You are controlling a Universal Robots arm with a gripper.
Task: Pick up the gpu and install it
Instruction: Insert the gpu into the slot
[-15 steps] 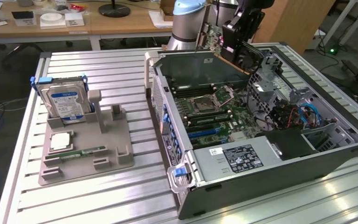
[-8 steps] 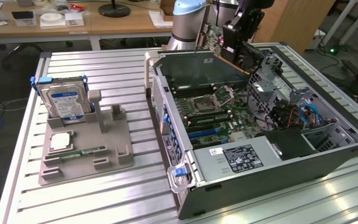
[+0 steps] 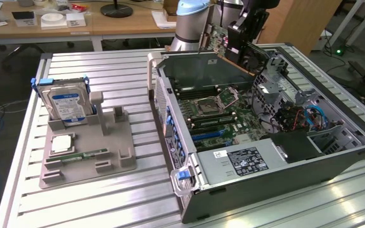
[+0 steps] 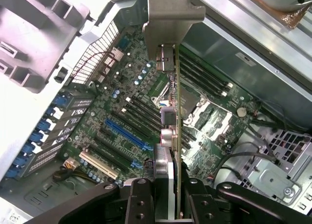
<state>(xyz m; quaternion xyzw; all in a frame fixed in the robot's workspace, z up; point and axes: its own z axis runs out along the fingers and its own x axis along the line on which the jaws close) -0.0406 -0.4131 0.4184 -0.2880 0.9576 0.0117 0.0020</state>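
Observation:
My gripper (image 3: 236, 42) hangs over the far end of the open computer case (image 3: 258, 175) and is shut on the gpu (image 3: 218, 39). The card is held on edge, above the motherboard (image 3: 224, 114) and apart from it. In the wrist view the gpu (image 4: 170, 121) runs edge-on away from my gripper (image 4: 168, 207), with its silvery end bracket (image 4: 173, 19) at the far end. The dark fingers (image 4: 139, 199) clamp the card from both sides. Below it lie the motherboard's expansion slots, among them a long blue slot (image 4: 124, 134).
A grey fixture (image 3: 93, 147) sits on the slatted table at the exterior view's left. It holds an upright hard drive (image 3: 68, 107) and a green memory stick (image 3: 84, 155). The case's drive cage and cables (image 3: 296, 114) crowd its right side. Desks stand behind.

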